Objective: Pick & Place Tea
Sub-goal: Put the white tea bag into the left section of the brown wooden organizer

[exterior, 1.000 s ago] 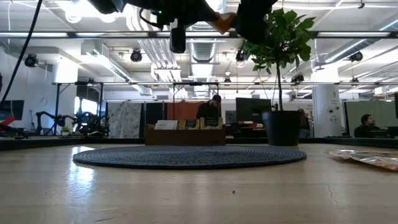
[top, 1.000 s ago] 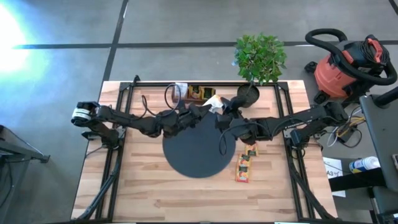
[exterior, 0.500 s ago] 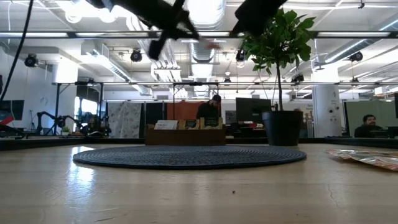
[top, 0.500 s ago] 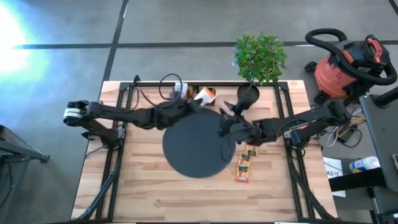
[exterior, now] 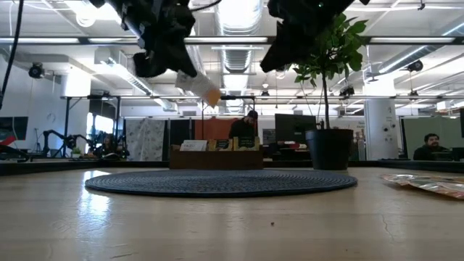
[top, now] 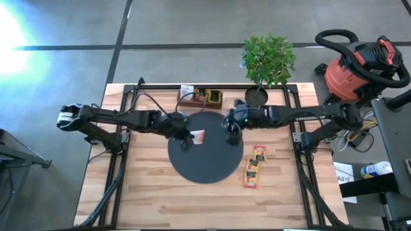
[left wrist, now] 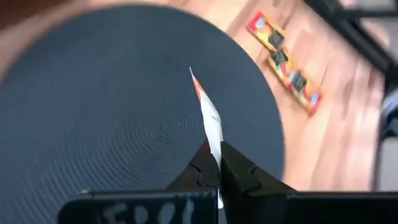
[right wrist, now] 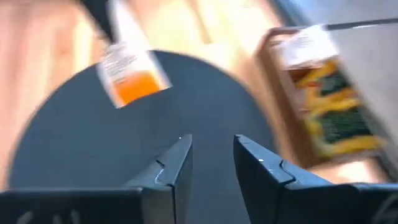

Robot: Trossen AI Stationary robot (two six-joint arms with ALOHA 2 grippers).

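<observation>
While my left gripper (left wrist: 214, 163) pinches a white-and-orange tea sachet (left wrist: 208, 118) edge-on above the round black mat (top: 205, 160), my right gripper (right wrist: 211, 163) hangs just across from it, fingers parted and holding nothing.

Clamped at its lower edge between my left fingertips, the sachet stands thin as a card beyond them, its far corner free. I judge it almost weightless, limp paper, likely to flutter, bend or slide if squeezed carelessly; a firm pinch on a flat margin, well inside the edge, suits it best. More sachets (top: 253, 168) lie in a row on the wood beyond the mat, and others sit in the wooden compartment box (top: 200, 97).
</observation>
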